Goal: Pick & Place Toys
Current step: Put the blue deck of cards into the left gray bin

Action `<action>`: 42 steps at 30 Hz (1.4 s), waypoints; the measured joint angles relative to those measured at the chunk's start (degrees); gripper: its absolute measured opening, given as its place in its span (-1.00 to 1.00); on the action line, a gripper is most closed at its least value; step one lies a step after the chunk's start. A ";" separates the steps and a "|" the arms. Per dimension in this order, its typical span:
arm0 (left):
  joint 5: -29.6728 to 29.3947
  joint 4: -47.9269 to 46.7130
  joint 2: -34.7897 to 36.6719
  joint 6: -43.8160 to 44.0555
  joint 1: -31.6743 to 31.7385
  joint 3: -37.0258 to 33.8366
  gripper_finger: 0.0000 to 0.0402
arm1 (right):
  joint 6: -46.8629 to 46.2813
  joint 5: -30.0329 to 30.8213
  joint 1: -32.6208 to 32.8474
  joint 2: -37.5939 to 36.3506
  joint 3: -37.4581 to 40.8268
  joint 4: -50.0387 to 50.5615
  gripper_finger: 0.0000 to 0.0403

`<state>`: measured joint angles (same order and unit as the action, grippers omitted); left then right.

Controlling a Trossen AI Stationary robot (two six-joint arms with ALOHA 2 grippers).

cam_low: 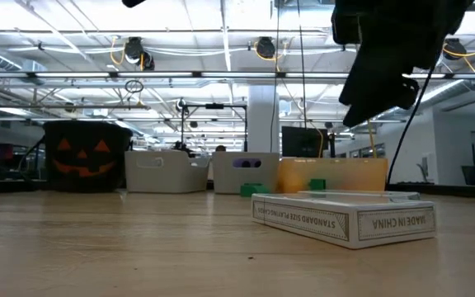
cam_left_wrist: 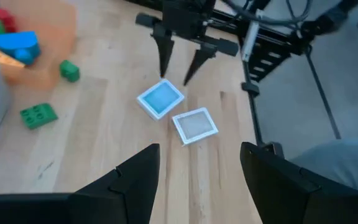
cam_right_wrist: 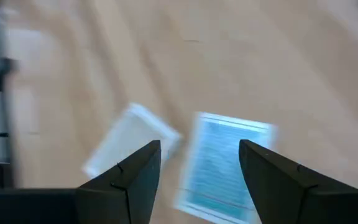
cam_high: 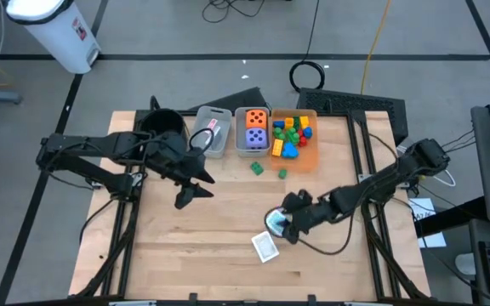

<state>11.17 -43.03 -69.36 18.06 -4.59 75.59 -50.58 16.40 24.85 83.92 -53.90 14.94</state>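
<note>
Nearest on the wooden bench [cam_high: 185, 246] lies a white card box [cam_high: 264, 247], flat, right of centre. Just beyond it, touching or nearly so, lies a teal card box [cam_high: 276, 223]. The right pincer [cam_high: 290, 228] hovers over the teal box with its fingers spread partway and nothing between them. Farther back and to the left, the left pincer [cam_high: 184, 197] hangs above bare wood, also partly spread and holding nothing. Beyond that, two loose green blocks [cam_high: 256, 168] lie on the wood in front of the bins. At the far edge stand, left to right, a black pot [cam_high: 165, 125], a grey bin [cam_high: 210, 132], a second grey bin holding orange and purple dice [cam_high: 256, 127], and an orange bin [cam_high: 307, 158] of coloured blocks [cam_high: 291, 134].
</note>
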 joint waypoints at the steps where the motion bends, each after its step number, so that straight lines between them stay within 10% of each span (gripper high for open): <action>1: -0.96 0.02 0.00 0.94 -0.40 0.00 0.16 | 0.49 -0.05 -0.77 -0.71 0.01 1.99 0.03; 20: -14.43 9.59 -3.52 19.66 -7.79 0.02 0.16 | 2.29 -9.17 -5.37 -3.74 -0.01 -3.43 0.62; 42: -14.07 13.14 -6.53 21.29 -8.53 0.02 0.16 | 3.54 -9.02 -5.69 -3.74 -0.01 -9.94 0.62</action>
<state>-2.90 -29.89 -75.90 39.35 -13.13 75.61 -47.05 7.38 19.16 80.18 -53.91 4.99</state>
